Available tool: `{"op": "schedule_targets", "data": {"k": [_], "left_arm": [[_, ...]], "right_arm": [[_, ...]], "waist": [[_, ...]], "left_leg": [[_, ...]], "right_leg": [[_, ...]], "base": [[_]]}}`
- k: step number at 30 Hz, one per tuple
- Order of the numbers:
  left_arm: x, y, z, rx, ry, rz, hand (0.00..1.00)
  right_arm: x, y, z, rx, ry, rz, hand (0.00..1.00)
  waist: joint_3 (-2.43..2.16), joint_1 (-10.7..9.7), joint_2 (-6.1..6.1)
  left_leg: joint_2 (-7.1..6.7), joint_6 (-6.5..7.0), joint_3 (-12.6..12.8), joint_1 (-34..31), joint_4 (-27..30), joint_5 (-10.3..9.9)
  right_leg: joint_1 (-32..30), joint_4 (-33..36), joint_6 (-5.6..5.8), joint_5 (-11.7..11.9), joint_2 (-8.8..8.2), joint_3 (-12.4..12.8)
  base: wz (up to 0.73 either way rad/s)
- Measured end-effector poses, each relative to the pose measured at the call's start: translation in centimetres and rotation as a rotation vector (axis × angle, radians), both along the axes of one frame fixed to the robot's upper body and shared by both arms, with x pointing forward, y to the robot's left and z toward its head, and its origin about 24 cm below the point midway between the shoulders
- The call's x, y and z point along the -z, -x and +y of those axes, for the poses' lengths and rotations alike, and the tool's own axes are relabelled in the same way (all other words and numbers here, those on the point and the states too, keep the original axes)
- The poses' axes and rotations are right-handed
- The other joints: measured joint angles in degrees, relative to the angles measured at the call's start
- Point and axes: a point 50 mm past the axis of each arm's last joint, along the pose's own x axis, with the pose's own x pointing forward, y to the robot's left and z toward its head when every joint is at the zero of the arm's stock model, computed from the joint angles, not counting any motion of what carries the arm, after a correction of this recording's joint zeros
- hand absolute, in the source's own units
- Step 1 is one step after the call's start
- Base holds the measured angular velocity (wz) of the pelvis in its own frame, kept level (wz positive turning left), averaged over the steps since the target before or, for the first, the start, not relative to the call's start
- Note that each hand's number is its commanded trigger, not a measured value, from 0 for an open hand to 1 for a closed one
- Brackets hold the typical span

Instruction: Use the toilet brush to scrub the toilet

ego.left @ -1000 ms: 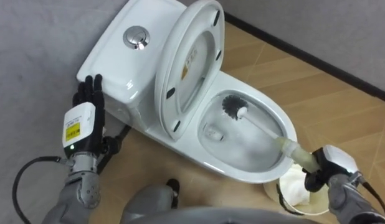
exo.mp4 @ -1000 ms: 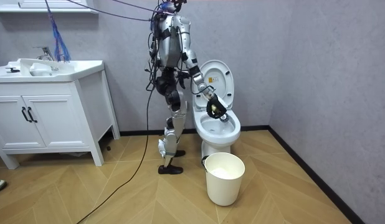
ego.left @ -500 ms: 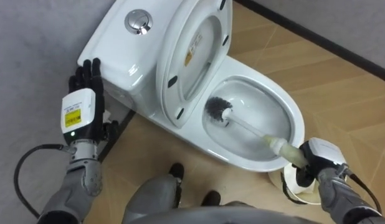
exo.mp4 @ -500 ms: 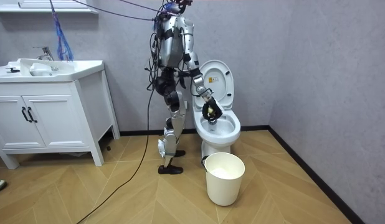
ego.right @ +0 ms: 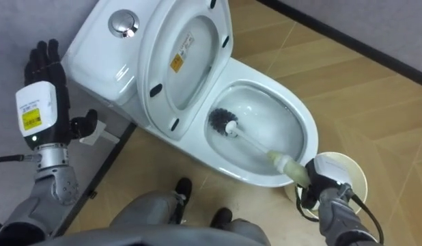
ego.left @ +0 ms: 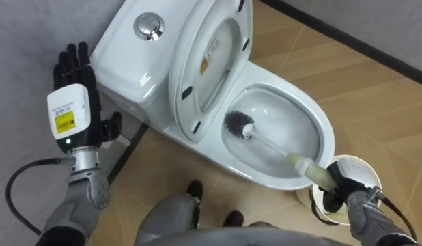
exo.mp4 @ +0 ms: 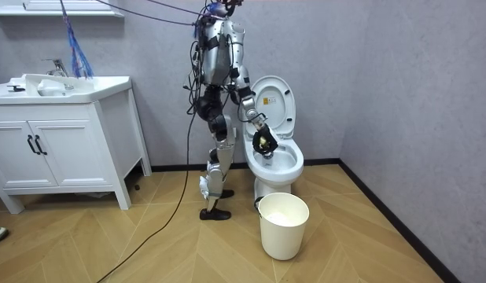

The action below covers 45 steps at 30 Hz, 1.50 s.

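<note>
A white toilet point(ego.left: 293, 102) stands with its lid and seat point(ego.left: 207, 61) raised against the tank. My right hand point(ego.left: 344, 188) is shut on the pale handle of a toilet brush point(ego.left: 265, 143) at the bowl's near rim. The brush's black bristle head point(ego.left: 236, 124) rests inside the bowl on its left inner wall. My left hand point(ego.left: 73, 102) is raised beside the tank, fingers straight, holding nothing. In the room view I stand at the toilet point(exo.mp4: 276, 161) with my right hand point(exo.mp4: 264, 141) over the bowl.
A white bucket point(ego.left: 347, 198) sits on the wooden floor just below my right hand, also seen before the toilet as the bucket point(exo.mp4: 283, 226). A white vanity with sink point(exo.mp4: 58, 130) stands at the room view's left. A grey wall lies behind the tank.
The brush head has slid from the bowl's back toward its left inner wall. My left hand has risen and moved left, away from the tank.
</note>
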Motion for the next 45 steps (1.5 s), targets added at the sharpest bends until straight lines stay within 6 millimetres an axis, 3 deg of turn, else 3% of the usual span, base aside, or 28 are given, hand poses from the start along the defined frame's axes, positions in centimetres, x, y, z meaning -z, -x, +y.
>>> {"op": "schedule_targets", "data": {"k": [4,14,17,19,24,29,31,36,45], "left_arm": [[-0.2,-0.1,-0.3,0.004,0.005,-0.017,0.00],[0.2,-0.1,-1.3,0.047,0.020,0.008,0.00],[0.5,-0.1,-1.8,0.079,0.027,0.050,0.00],[0.7,-0.2,-2.0,0.105,0.033,0.089,0.00],[1.7,-0.2,-2.5,0.145,0.079,0.200,0.00],[1.6,-0.5,-2.6,0.175,0.092,0.201,0.00],[1.6,-0.9,-2.5,0.188,0.079,0.206,0.00],[1.2,-1.9,-2.6,0.199,0.071,0.185,0.00],[-0.2,-4.6,-3.2,0.215,0.028,0.091,0.00]], "right_arm": [[0.1,0.2,-0.1,0.007,-0.003,0.023,1.00],[0.0,-0.5,0.0,-0.002,-0.018,0.034,1.00],[-0.1,-0.8,0.1,-0.008,-0.022,0.032,1.00],[-0.3,-1.5,0.2,-0.017,-0.026,0.020,1.00],[-0.5,-2.2,0.4,-0.035,-0.046,0.017,1.00],[-1.2,-4.1,0.3,-0.043,-0.035,-0.004,1.00],[-1.8,-5.2,-0.2,-0.043,-0.014,-0.022,1.00],[-2.5,-6.5,-0.6,-0.042,0.008,-0.062,1.00],[-4.2,-9.1,-1.2,-0.036,0.075,-0.153,1.00]], "waist": [[-0.27,0.04,0.45],[-0.22,-0.56,0.45],[-0.03,-0.94,0.16],[0.34,-1.35,-0.32],[0.42,-2.09,-0.43],[0.53,-1.50,-0.26],[1.08,-0.10,-0.27],[1.74,0.11,-0.53],[2.02,1.44,-0.70]], "left_leg": [[-0.01,0.04,0.13,0.09,0.14,0.02],[0.01,0.15,0.82,0.96,-0.05,0.04],[-0.08,0.18,0.83,0.93,-0.04,0.06],[-0.01,0.23,0.95,0.45,0.03,0.08],[-0.08,0.44,1.24,-0.73,0.29,0.13],[0.07,0.56,1.73,-2.01,0.08,0.55],[0.44,0.58,2.72,-2.42,0.24,0.58],[0.71,0.43,2.60,-4.78,0.64,1.41],[1.04,0.12,2.69,-10.96,-0.12,4.51]], "right_leg": [[0.06,0.12,0.00,0.00,-0.07,0.15],[0.43,0.39,0.05,-0.02,-0.44,0.93],[0.33,0.81,0.28,-0.18,-0.74,0.65],[-0.33,1.02,0.31,-0.20,-0.70,0.93],[-1.28,1.07,0.32,-0.18,-0.86,0.66],[-3.35,2.27,0.29,-0.16,-1.04,1.37],[-4.34,3.19,0.27,-0.15,-1.06,2.09],[-6.91,4.29,-0.20,0.13,-0.95,1.95],[-15.00,7.67,-1.24,0.77,-1.27,2.09]], "base": [[0.00],[-0.04],[0.02],[0.00],[0.01],[-0.05],[-0.20],[-0.01],[-0.01]]}}
